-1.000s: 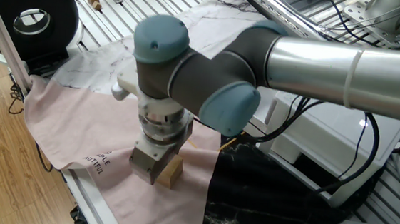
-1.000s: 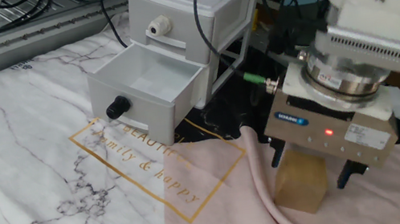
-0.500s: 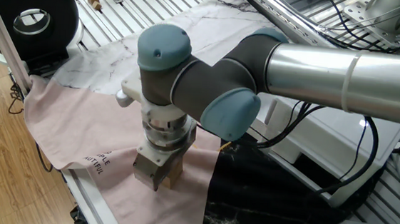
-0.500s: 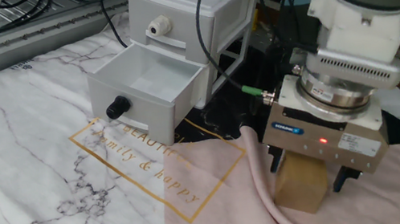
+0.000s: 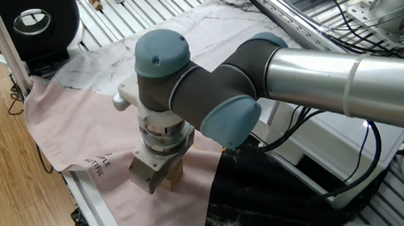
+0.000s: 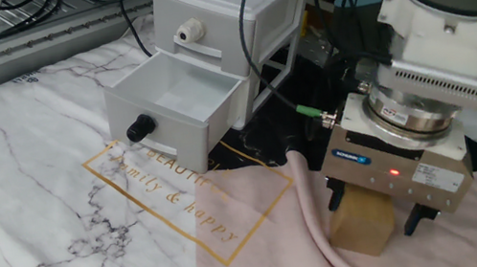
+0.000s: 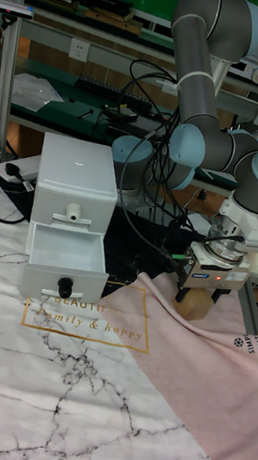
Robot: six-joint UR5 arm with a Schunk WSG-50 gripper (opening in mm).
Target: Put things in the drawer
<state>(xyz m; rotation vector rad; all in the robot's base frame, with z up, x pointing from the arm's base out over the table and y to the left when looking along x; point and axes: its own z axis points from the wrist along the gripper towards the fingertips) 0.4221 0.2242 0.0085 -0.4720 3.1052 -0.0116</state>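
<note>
The light-tan wooden cube (image 6: pixel 361 229) rests on the pink cloth at the right, and also shows as the cube (image 5: pixel 175 174) and the cube (image 7: pixel 193 304). My gripper (image 6: pixel 375 214) points straight down over it, with a dark finger on each side of the cube. The jaws are closing on the cube's faces. The gripper (image 5: pixel 150 180) hides most of the cube in one fixed view. The white drawer (image 6: pixel 177 102) with the black knob (image 6: pixel 140 128) stands pulled out and empty, to the left of the gripper. It is the lower drawer (image 7: pixel 64 268) of the white cabinet (image 7: pixel 77 170).
A pink cloth (image 6: pixel 276 243) overlaps a marble-print sheet (image 6: pixel 24 189) with gold lettering. Black cables (image 6: pixel 248 15) run past the cabinet's right side. A closed upper drawer with a white knob (image 6: pixel 187 32) sits above the open one. A black round device (image 5: pixel 29 16) stands at the far left.
The gripper has shifted slightly and sunk a little lower around the cube. The cube and the drawer have not moved.
</note>
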